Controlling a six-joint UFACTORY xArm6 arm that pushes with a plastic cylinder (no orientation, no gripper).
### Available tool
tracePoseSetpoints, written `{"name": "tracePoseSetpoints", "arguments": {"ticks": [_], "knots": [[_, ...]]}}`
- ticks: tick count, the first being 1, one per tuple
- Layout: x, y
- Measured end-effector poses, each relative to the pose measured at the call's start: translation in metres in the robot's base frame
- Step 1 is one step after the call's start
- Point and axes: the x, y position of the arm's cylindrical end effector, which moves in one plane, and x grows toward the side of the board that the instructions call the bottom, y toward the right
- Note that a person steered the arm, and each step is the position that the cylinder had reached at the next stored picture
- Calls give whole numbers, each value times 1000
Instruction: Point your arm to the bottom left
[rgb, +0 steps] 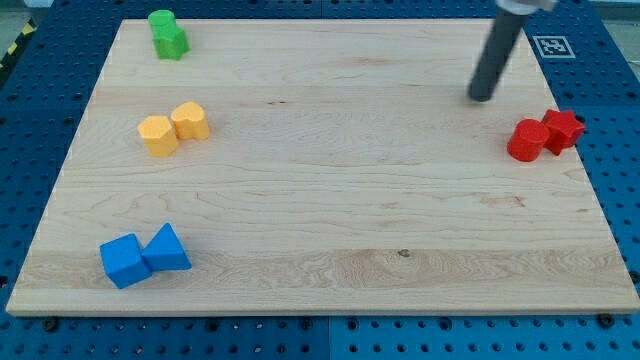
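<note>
Tip (482, 98) of rod on desk (330, 200), far right, just left of red blocks (543, 135); no grasping tool visible, state can't tell.

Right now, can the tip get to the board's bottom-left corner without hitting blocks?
Probably yes. My tip is at the top right; a diagonal path would hit the blue blocks, which sit near that corner, so go around them.

- My tip (482, 97): rests on the wooden board (320, 200), upper right.
- Red blocks (543, 135): touching pair, just right of and below my tip.
- Yellow pair (172, 127), green blocks (167, 34): far left of it.
- Blue cube (124, 261) and blue wedge (167, 249): far lower left, touching.
</note>
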Motion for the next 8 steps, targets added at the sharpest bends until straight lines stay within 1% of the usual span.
{"name": "tracePoseSetpoints", "arguments": {"ticks": [1,2,3,4,5,7,8], "knots": [[14,-59],[50,-91],[67,-91],[68,-91],[94,-91],[97,-91],[109,-123]]}}
